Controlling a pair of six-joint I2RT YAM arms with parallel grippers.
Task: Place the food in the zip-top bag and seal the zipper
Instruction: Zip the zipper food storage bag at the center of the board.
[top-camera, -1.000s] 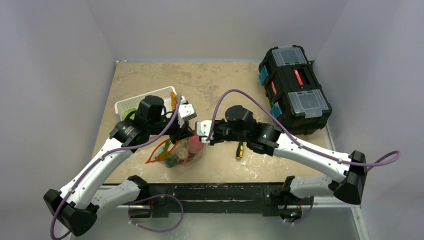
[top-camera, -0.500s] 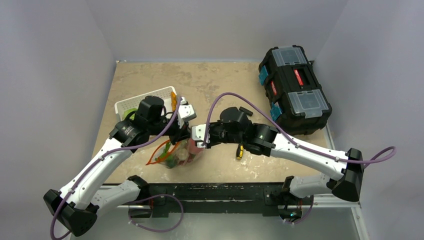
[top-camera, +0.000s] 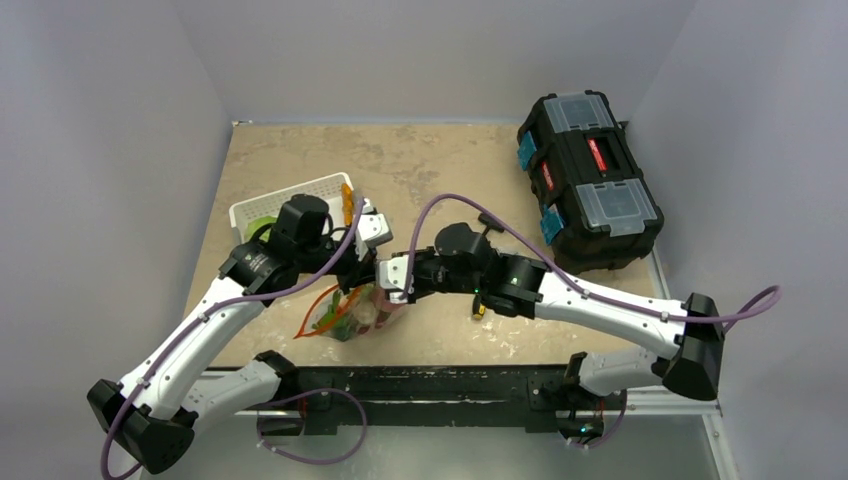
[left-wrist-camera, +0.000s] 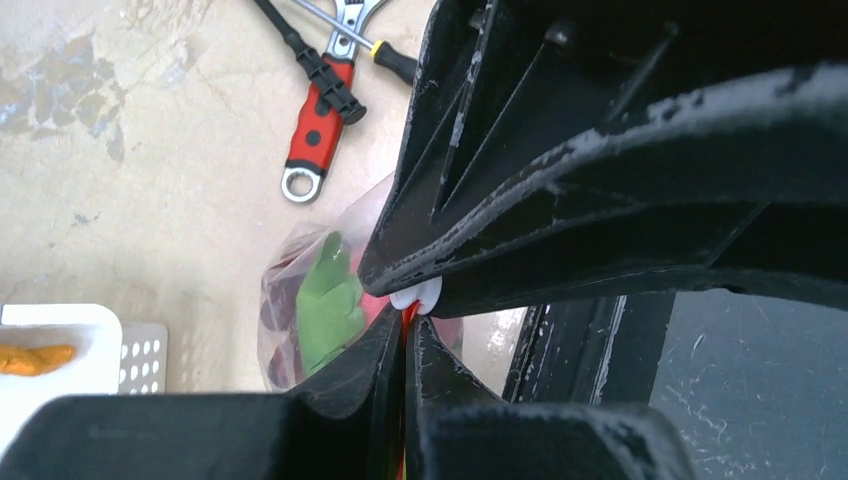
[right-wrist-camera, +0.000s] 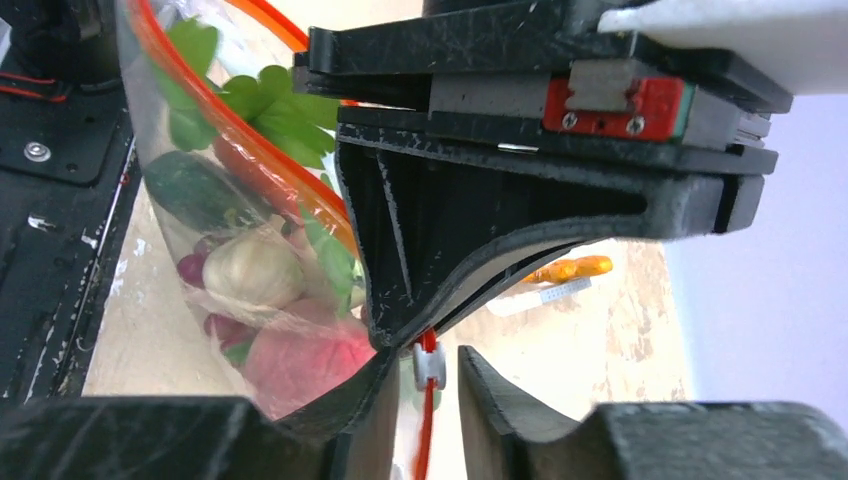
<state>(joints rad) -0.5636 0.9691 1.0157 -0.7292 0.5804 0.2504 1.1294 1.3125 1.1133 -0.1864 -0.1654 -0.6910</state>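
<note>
The zip-top bag (top-camera: 352, 316) hangs near the table's front edge, filled with food: leafy greens (right-wrist-camera: 288, 115), a cucumber (right-wrist-camera: 198, 190) and a pink peach (right-wrist-camera: 308, 362). My left gripper (left-wrist-camera: 405, 322) is shut on the red-orange zipper (right-wrist-camera: 262, 160) at the bag's mouth. The zipper's white slider (right-wrist-camera: 429, 367) sits just past the left fingertips. My right gripper (right-wrist-camera: 428, 362) stands open around that slider, with a gap on each side of it. In the top view the left gripper (top-camera: 364, 272) and right gripper (top-camera: 386, 282) meet nose to nose over the bag.
A white slatted basket (top-camera: 262, 206) with an orange carrot (left-wrist-camera: 30, 357) stands behind the left arm. A red-handled wrench (left-wrist-camera: 315, 130) and a screwdriver (left-wrist-camera: 385, 56) lie on the table near the bag. A black toolbox (top-camera: 590, 180) sits at the back right.
The right arm has moved left to the bag's mouth, and its jaws have widened around the slider. The left gripper has kept its grip and place.
</note>
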